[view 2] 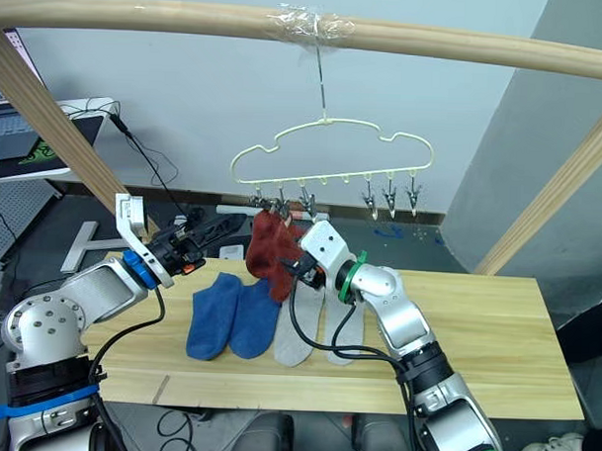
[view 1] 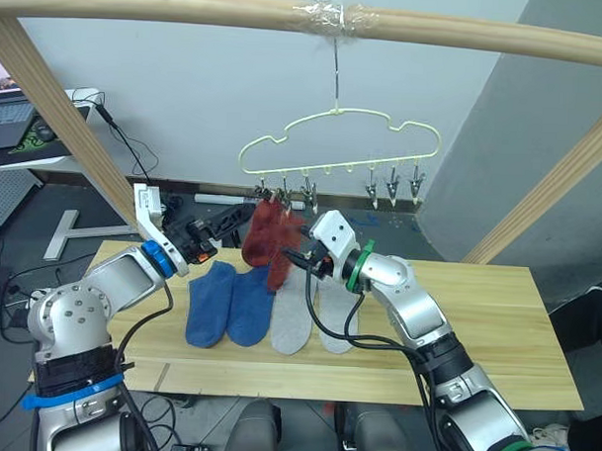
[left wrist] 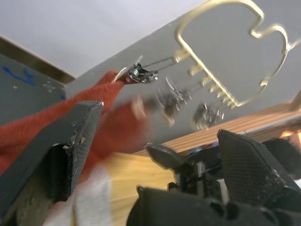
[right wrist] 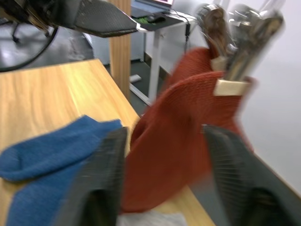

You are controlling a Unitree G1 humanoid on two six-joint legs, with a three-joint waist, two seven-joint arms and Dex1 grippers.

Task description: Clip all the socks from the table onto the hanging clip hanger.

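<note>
The pale yellow-green clip hanger (view 1: 336, 138) hangs by its hook from the pole. Two rust red socks (view 1: 269, 240) hang from its leftmost clips (view 1: 282, 193). On the table (view 1: 475, 331) two blue socks (view 1: 227, 304) and two light grey socks (view 1: 308, 313) lie side by side. My left gripper (view 1: 220, 231) is open, raised just left of the red socks (left wrist: 108, 122). My right gripper (view 1: 298, 257) is open just right of them, and in the right wrist view its fingers stand on either side of the hanging red fabric (right wrist: 183, 141).
A thick wooden pole frame (view 1: 170, 8) spans overhead, with slanted legs at both sides of the table. A desk with a laptop (view 1: 13, 121) stands far left. Cables lie on the floor behind. Three clips (view 1: 391, 184) on the hanger's right end hold nothing.
</note>
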